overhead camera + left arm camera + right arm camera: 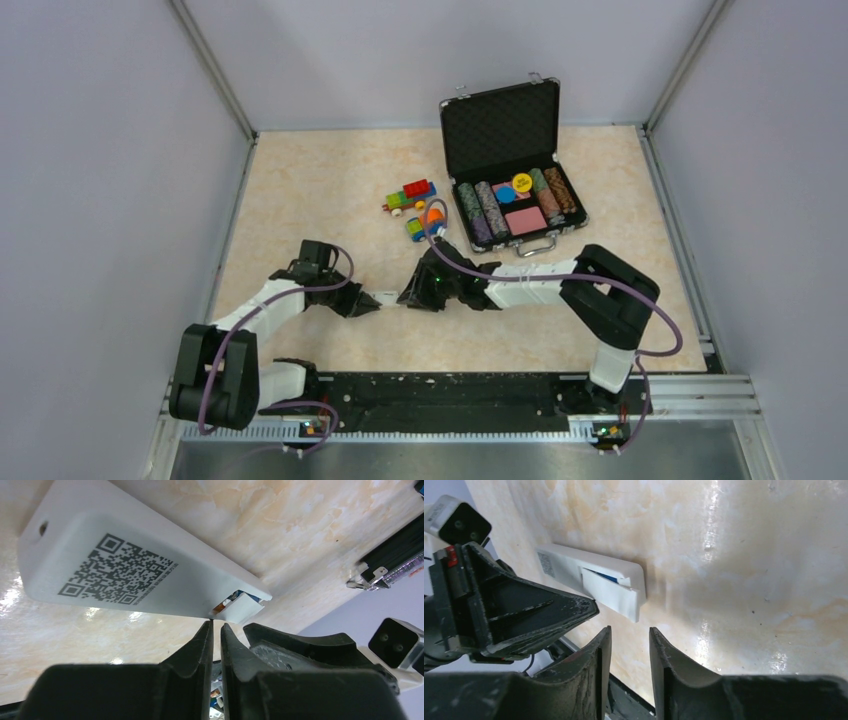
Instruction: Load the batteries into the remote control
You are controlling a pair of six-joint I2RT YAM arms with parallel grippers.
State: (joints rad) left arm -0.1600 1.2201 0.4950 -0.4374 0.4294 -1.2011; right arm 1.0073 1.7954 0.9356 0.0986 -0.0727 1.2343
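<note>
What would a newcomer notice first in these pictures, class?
The open black case of poker chips at the back right draws the eye first, with colourful toy vehicles just left of it. In the middle, the white remote control lies QR code up, its battery cover ajar, showing a bit of blue inside.

The remote control [150, 565] is smooth matt white plastic. The desk [749, 555] under the remote control is glossy, marble-patterned and reflective. The left pincer [216, 626] is grainy matt black plastic.
</note>
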